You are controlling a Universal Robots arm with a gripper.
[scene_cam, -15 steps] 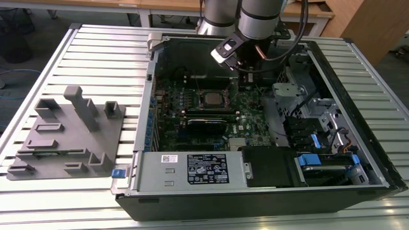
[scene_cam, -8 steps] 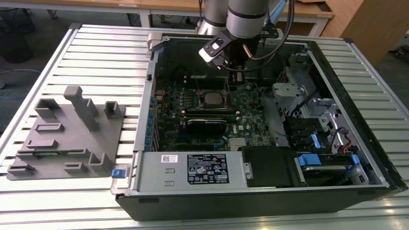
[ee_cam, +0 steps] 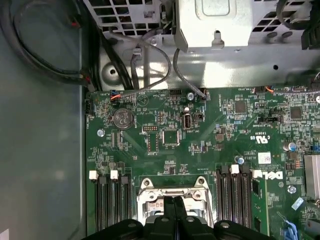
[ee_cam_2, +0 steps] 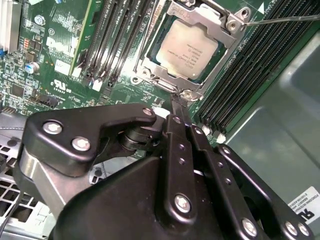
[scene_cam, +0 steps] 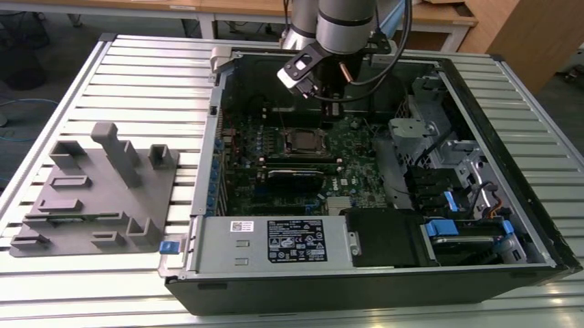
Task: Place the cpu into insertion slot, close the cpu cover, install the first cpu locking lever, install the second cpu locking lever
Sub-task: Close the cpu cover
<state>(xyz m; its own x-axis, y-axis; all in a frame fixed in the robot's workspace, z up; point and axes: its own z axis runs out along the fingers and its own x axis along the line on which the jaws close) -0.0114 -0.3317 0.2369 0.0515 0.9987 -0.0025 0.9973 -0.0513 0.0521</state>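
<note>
The cpu [ee_cam_2: 186, 50] is lying just beyond the jaws, which we are seeing pressed together with nothing between them. The gripper [ee_cam_2: 177, 101] is hanging with its tips just beside one corner of the cpu cover [ee_cam_2: 172, 81]; we cannot tell whether they are touching it. In the exterior view the arm [scene_cam: 347, 20] is reaching almost straight down into the open computer case [scene_cam: 365, 290]. The cpu is sitting flat in the insertion slot [scene_cam: 284, 141], its dull silver face showing through the closed cover's cut-out. A thin metal lever [ee_cam_2: 280, 20] is running past the far corner. The green board [ee_cam: 200, 150] is surrounding the slot, and the case is resting on a slatted table [scene_cam: 137, 68].
</note>
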